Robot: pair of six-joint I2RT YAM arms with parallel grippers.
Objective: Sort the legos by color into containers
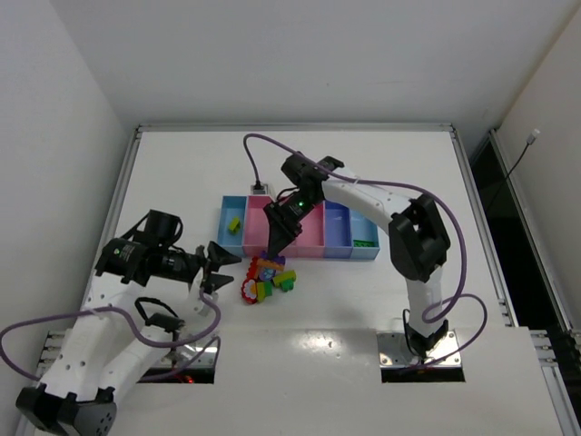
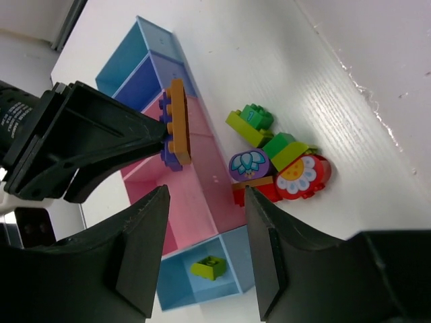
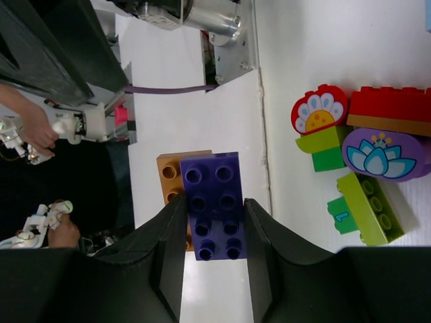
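**Right tool [image 1: 274,240] clenched on a two-colour stack, held off the bench [image 1: 363,309]**

I had the purple brick [image 3: 215,208] pinched by its long sides, with the orange brick [image 3: 171,176] stuck to its back. Both hung beside the pile of legos [image 1: 268,278], just in front of the containers [image 1: 338,254]. My left tool [image 2: 206,191] hovered released and empty close by. I judged the stack needed splitting before any drop: set the left fingers square on the orange edges, squeeze, then pull straight apart.
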